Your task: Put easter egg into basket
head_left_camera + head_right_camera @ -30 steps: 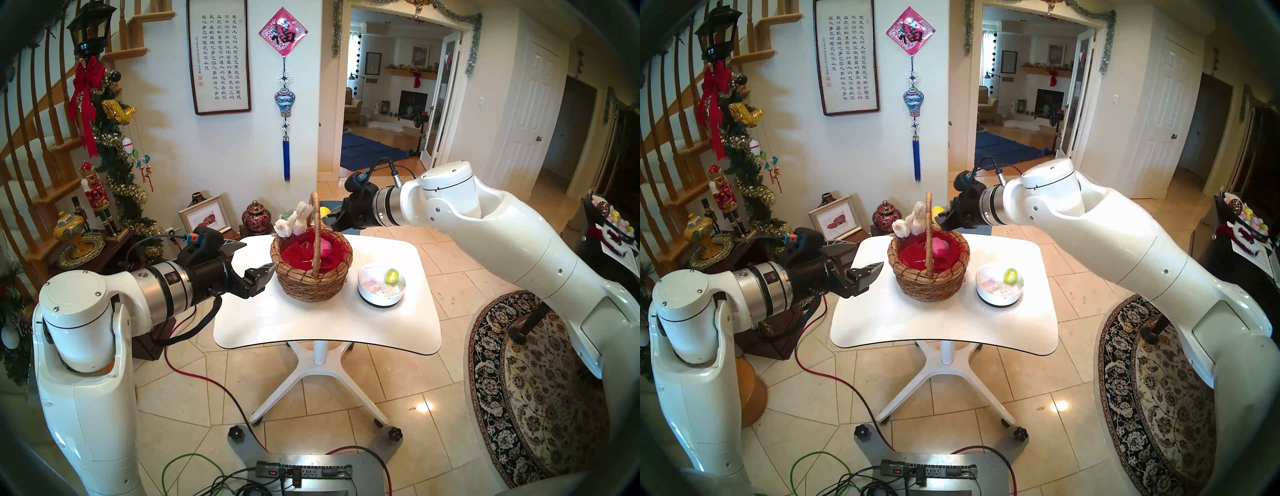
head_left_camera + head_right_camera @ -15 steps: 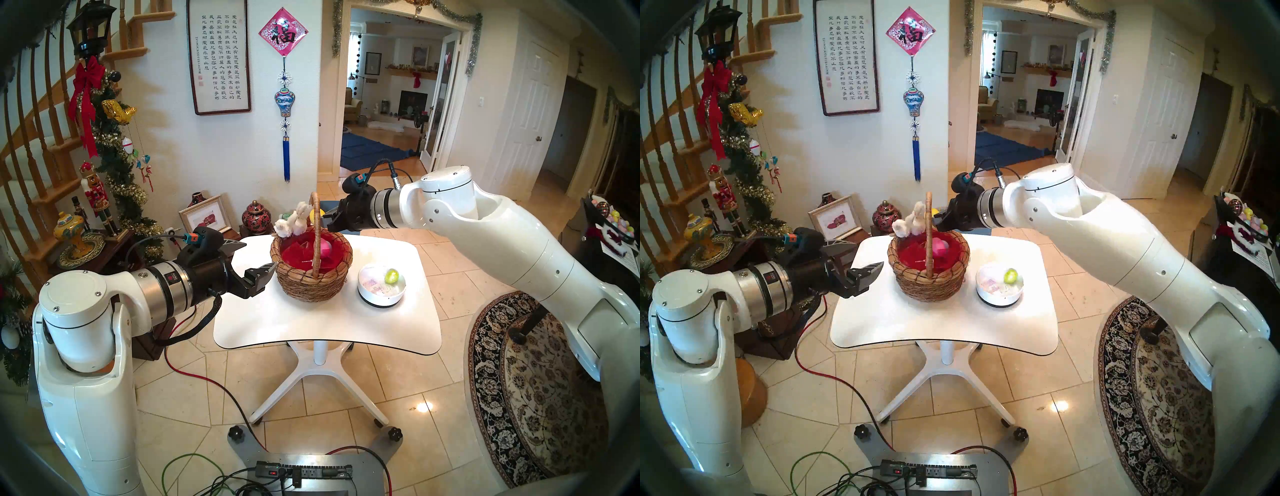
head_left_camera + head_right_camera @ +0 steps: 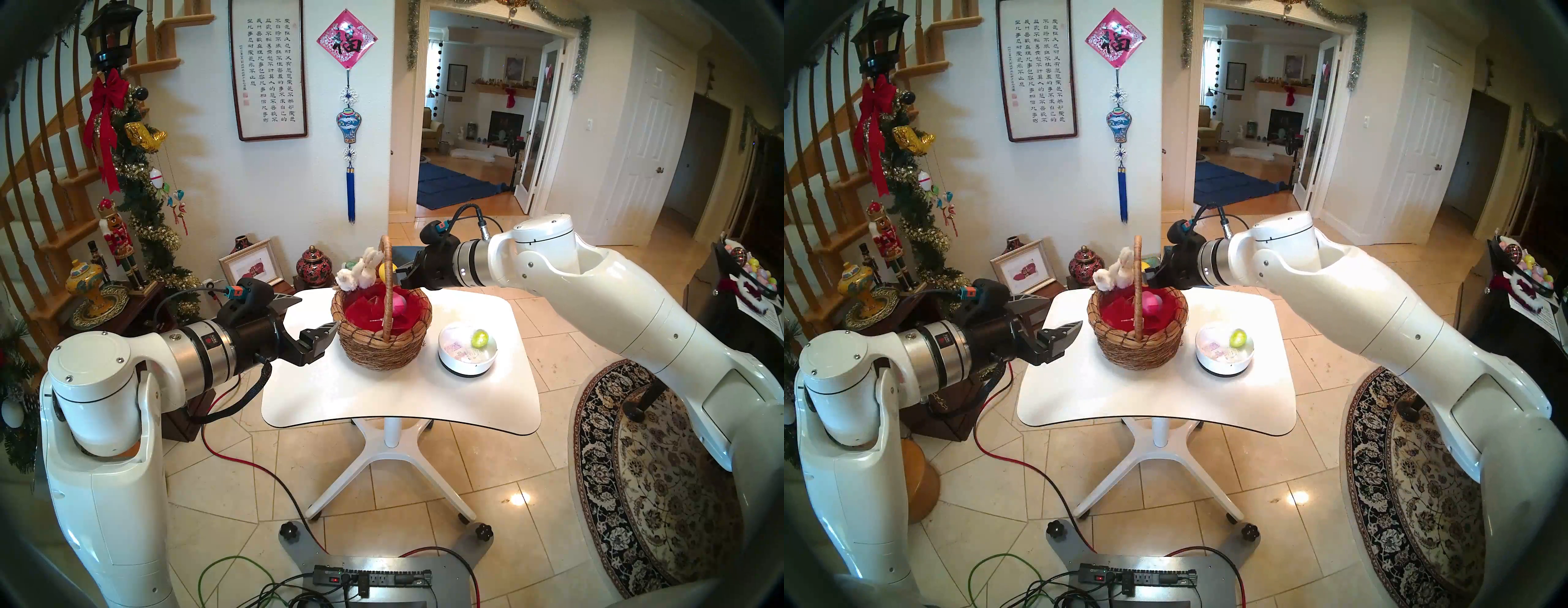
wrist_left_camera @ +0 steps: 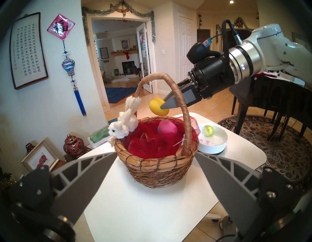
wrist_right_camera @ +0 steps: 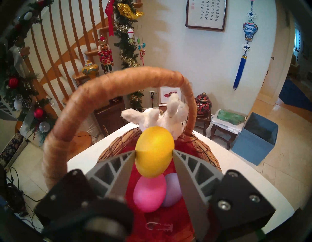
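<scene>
Right wrist view: our right gripper (image 5: 155,153) clamps the yellow egg (image 5: 154,151) by its sides, above the basket (image 4: 156,166) and just beside its arched handle (image 4: 179,101). Below us, a pink egg (image 5: 149,192) and a purple egg (image 5: 172,189) lie on the red lining (image 4: 146,145). Our left gripper (image 3: 312,320) hangs spread wide and empty beside the basket on the white table (image 3: 394,403).

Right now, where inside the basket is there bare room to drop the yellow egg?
The red lining lies bare toward the plush bunny and the near rim of the basket. It is crowded under the yellow egg: the pink egg and purple egg lie touching.
</scene>
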Motion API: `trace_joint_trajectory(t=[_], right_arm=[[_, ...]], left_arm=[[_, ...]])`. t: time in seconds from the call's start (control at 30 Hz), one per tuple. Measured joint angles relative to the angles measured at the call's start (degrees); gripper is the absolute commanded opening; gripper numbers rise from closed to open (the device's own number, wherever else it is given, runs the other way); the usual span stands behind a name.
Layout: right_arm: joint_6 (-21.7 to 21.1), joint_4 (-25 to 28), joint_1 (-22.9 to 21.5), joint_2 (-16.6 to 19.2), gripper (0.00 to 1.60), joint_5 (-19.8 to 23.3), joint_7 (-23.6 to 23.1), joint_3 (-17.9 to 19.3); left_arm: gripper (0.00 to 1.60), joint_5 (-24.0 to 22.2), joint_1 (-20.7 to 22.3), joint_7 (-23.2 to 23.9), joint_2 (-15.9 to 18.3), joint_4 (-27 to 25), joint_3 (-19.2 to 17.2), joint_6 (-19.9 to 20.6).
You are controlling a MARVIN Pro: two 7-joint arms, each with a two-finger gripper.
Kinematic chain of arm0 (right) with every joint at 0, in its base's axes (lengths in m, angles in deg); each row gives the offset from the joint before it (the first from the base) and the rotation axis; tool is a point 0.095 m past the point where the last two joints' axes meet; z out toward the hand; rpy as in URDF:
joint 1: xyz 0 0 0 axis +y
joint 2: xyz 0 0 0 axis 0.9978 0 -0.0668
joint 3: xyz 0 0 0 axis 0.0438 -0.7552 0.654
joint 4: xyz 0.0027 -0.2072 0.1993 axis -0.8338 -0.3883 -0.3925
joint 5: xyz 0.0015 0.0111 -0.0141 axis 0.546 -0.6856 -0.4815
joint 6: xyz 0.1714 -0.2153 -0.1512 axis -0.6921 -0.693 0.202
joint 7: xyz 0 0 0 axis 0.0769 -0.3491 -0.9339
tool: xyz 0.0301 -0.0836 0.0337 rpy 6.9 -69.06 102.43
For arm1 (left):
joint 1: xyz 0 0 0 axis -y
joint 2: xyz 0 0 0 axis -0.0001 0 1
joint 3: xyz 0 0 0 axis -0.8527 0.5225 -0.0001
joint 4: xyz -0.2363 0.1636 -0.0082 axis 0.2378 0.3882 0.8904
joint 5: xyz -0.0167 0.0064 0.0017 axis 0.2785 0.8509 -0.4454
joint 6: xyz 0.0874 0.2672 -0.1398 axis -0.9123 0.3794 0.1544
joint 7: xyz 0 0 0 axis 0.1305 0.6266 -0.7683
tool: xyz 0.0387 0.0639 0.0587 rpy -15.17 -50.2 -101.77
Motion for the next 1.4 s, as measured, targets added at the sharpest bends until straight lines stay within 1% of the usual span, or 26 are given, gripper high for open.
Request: trace_joint_trajectory(t=[0.1, 0.43, 0.93, 1.17, 1.4], right_arm=[[0.48, -0.89, 0.11, -0.38, 0.81, 0.11, -0.36, -0.13], [1.90, -4.48, 0.10, -2.27, 0.80, 0.03, -2.03, -1.01], [2.56, -7.25, 0.11, -4.29, 0.81, -0.78, -3.83, -1.69], [2.66, -7.40, 0.12, -4.69, 0.84, -0.73, -4.44, -1.70], [2.69, -7.30, 0.12, -4.91, 0.93, -0.52, -4.88, -1.69]], left_arm=[[1.60, 0.00, 0.00, 0.00, 0.00, 0.00, 0.00, 0.00], [1.60, 0.00, 0.00, 0.00, 0.00, 0.00, 0.00, 0.00], [1.60, 0.01, 0.00, 0.00, 0.00, 0.00, 0.00, 0.00], [1.60, 0.01, 0.00, 0.00, 0.00, 0.00, 0.00, 0.00], [1.60, 0.00, 0.00, 0.00, 0.00, 0.00, 0.00, 0.00]])
